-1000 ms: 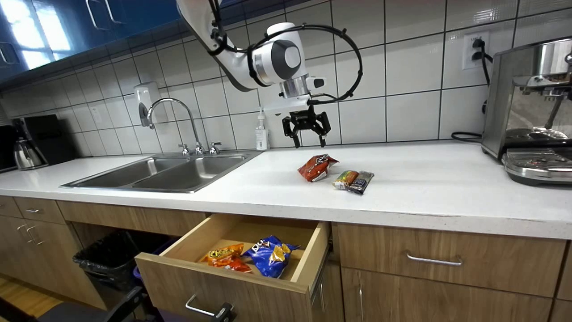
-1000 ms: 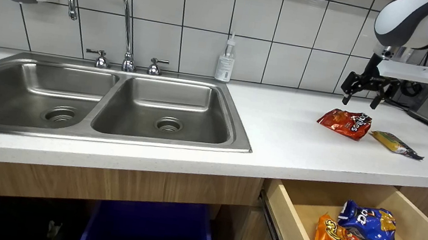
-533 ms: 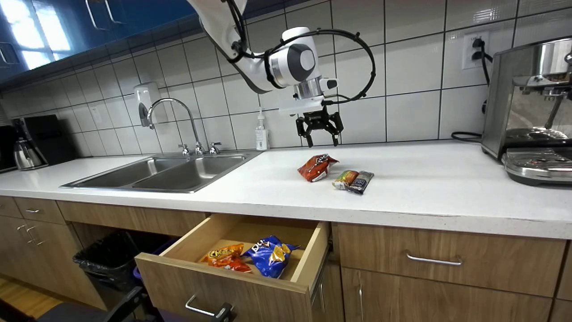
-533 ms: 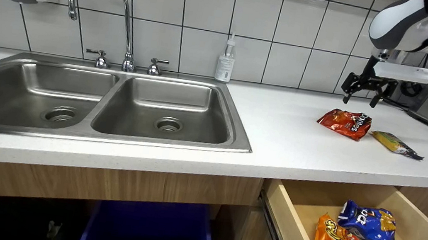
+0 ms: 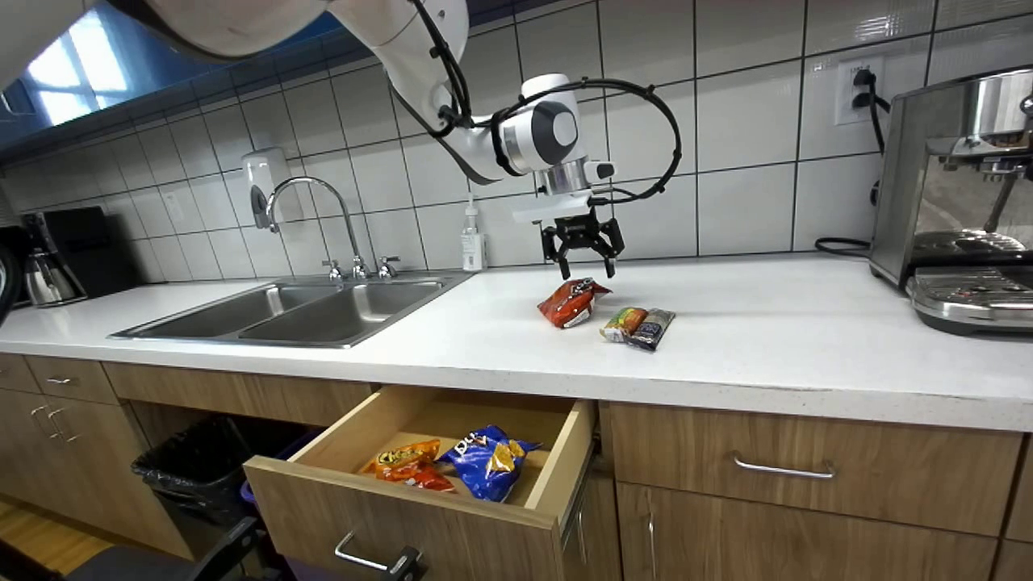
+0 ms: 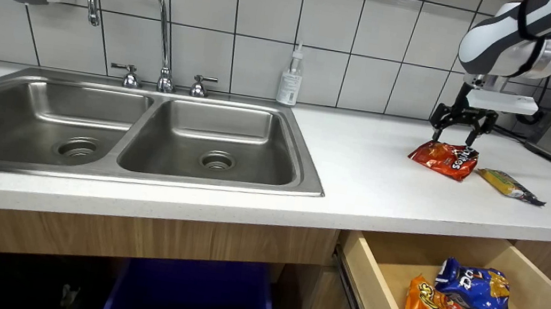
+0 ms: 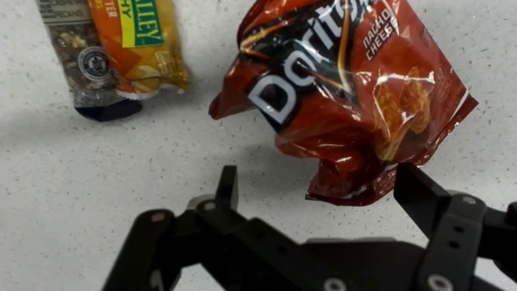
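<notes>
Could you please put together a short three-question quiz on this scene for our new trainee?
1. True or false: the gripper is open.

2. Which of these lies in the drawer?
A. the coffee machine
B. the blue bag
C. the pump bottle

3. Which bag is nearest the gripper, and what flavour is printed on it?

Key:
1. True.
2. B.
3. The red bag; Nacho Cheese.

Gripper (image 5: 587,277), black, jointed, silver screws (image 7: 440,283); arm (image 5: 424,68), white, grey panels (image 5: 541,133); cable (image 5: 649,94), black, looped at three o'clock of wrist (image 5: 563,129).
</notes>
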Available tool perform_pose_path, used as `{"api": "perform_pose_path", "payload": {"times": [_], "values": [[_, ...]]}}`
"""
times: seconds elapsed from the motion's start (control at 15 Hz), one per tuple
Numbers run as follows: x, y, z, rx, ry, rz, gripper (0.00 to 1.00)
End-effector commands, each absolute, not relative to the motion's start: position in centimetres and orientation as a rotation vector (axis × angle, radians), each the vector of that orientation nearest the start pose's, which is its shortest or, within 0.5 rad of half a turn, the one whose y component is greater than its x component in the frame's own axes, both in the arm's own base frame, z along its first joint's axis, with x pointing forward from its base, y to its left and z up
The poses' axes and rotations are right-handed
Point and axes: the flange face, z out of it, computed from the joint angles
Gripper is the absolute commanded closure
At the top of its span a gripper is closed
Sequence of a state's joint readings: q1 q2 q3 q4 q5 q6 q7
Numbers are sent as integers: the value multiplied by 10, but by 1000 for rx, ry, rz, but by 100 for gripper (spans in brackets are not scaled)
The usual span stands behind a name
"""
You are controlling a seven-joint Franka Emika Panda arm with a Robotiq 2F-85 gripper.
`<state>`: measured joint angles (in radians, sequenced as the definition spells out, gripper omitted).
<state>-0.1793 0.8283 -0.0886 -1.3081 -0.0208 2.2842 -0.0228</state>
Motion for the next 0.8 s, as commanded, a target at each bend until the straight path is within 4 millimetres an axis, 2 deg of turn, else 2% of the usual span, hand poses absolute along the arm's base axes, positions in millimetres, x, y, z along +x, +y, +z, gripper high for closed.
{"api": "perform_pose_path", "payload": {"times": [0.0, 0.73], "values": [[750, -186, 254, -3213, 296, -168, 0], [750, -163, 230, -3199, 270, -80, 0]]}}
